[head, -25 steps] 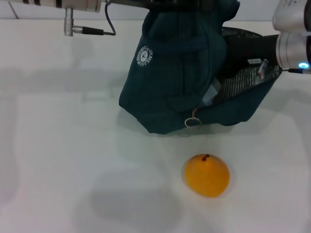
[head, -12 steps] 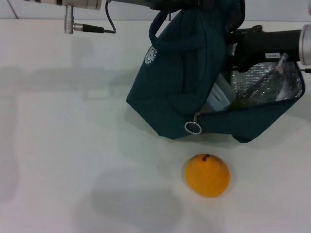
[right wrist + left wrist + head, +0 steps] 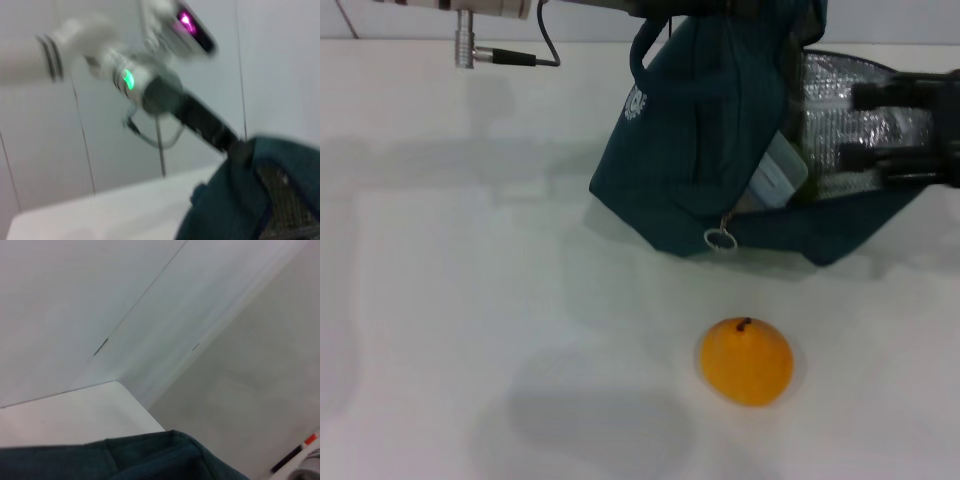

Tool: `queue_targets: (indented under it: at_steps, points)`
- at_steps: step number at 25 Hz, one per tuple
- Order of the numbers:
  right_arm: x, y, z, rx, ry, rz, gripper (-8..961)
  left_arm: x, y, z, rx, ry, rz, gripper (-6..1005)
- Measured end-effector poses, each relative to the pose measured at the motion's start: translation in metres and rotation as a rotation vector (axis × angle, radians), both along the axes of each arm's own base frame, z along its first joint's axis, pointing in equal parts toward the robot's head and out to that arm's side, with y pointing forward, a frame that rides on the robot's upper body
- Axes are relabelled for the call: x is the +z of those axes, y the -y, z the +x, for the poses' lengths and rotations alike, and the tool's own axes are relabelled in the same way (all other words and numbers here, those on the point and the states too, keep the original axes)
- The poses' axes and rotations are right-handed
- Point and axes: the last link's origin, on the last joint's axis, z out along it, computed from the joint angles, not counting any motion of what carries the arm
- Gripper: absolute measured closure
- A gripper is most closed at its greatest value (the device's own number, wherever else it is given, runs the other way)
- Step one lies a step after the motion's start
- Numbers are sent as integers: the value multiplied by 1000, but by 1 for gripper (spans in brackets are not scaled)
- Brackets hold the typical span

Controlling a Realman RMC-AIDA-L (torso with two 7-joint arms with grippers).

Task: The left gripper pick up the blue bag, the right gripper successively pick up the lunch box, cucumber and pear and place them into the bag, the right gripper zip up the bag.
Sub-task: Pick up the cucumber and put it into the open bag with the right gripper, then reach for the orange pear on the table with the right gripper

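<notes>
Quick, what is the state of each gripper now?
Left gripper: shut on the bag, held up by its top.
Right gripper: open, holding nothing, at the bag's foil-lined mouth.

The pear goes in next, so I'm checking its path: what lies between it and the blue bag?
In the head view, only bare white table separates the pear from the blue bag; the bag's ring zip pull hangs on the side facing the pear.

Overhead head view; bag (image 3: 710,130) shared.
</notes>
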Motion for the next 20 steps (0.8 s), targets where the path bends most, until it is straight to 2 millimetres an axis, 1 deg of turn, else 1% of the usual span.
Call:
queue_targets:
  at_steps: [3,5,6,9,14,16,20]
  points:
    - [22,20,17,44,-81,24,170,-1,-2,0,0,-3,16,948]
    - [25,32,25,80,-103,-8,170,-2,-3,0,1,-4,29,948]
    - [22,38,28,97,-112,-39,170,-2,-5,0,1,-6,39,948]
    - [9,44,33,124,-105,-95,171,-4,-7,-2,5,-9,59,948]
    - [-32,49,32,162,-36,-171,172,-5,-8,-4,12,-7,62,948]
    - [-48,48,31,172,15,-196,172,-3,-8,-5,12,-5,67,948]
    - [-70,43,27,188,102,-217,173,-2,-8,-7,13,-3,72,949]
